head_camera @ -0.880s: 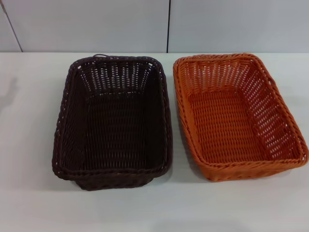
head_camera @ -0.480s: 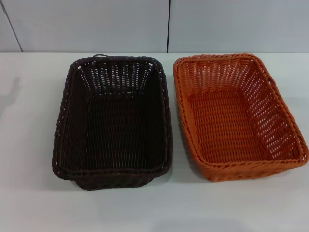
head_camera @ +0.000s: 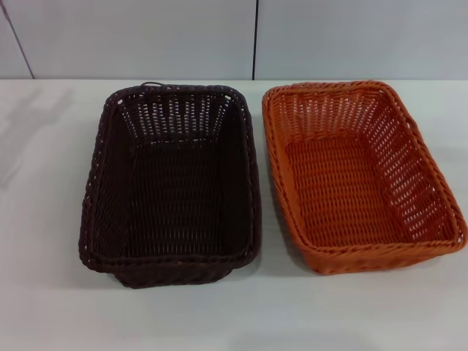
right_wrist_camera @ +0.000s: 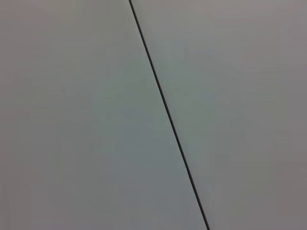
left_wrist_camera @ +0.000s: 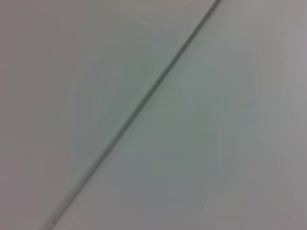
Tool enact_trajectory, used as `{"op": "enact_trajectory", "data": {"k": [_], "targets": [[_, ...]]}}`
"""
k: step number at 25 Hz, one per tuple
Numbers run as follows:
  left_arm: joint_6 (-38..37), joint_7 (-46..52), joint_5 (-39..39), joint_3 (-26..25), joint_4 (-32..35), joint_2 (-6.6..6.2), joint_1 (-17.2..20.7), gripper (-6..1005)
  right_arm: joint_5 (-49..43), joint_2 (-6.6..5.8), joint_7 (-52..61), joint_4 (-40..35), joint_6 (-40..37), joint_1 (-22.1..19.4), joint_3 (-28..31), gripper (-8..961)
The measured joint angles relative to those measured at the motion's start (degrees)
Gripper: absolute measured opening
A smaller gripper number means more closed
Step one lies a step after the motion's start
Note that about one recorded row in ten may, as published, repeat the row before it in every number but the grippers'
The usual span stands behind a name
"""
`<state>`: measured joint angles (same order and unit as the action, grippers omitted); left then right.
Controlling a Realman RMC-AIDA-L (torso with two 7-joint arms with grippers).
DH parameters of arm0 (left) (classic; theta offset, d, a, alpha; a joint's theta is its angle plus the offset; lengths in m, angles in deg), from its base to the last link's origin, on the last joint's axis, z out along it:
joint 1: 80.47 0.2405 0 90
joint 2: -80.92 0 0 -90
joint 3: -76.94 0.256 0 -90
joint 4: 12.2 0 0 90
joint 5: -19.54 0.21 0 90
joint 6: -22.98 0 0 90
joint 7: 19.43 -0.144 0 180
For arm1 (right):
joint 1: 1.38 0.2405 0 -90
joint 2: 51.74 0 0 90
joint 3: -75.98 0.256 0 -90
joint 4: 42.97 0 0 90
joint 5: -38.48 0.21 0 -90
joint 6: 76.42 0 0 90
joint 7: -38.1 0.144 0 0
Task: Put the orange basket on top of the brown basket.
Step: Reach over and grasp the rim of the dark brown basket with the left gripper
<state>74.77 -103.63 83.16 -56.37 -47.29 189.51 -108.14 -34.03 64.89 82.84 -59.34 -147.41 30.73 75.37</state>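
Observation:
The orange basket [head_camera: 358, 175] stands upright and empty on the white table, on the right in the head view. The brown basket [head_camera: 172, 183] stands upright and empty just to its left, a narrow gap between their rims. Neither gripper shows in any view. Both wrist views show only a pale panelled wall with a dark seam [left_wrist_camera: 139, 105] [right_wrist_camera: 168, 115], and no baskets.
The white table [head_camera: 234, 314] runs past both baskets to the front and sides. A pale panelled wall [head_camera: 146, 36] with a dark vertical seam stands behind the table's far edge.
A faint shadow on the table at the far left has shifted and grown. The baskets have not moved.

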Motion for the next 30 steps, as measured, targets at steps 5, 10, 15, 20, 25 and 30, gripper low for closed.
{"op": "enact_trajectory", "data": {"k": [5,10,15,20,25,30], "targets": [[3.2,28.5,16.6,11.4,-8.4,-9.67,-2.3,848,0.0,0.00,0.0,0.0,0.1,-0.3,0.0,697],[14.9,44.7,37.3,10.9,-20.7,-11.46,-4.3,846,0.1,0.00,0.0,0.0,0.1,-0.6,0.5,697],[26.2,52.8,56.3,10.8,-30.4,-8.81,-7.2,844,0.1,-0.09,-0.3,0.0,0.1,-0.8,0.6,697],[33.5,58.6,72.7,9.6,-36.0,-3.53,-10.2,842,0.1,-0.27,-0.4,0.0,0.4,-0.6,0.7,697],[39.2,60.7,84.9,9.5,-38.1,0.67,-13.3,840,0.1,-0.47,-0.5,-0.1,1.5,-0.1,0.7,697],[40.7,62.1,89.4,9.5,-39.6,2.95,-14.1,838,0.1,-0.59,-0.6,-0.3,2.0,0.2,0.7,697]]}}
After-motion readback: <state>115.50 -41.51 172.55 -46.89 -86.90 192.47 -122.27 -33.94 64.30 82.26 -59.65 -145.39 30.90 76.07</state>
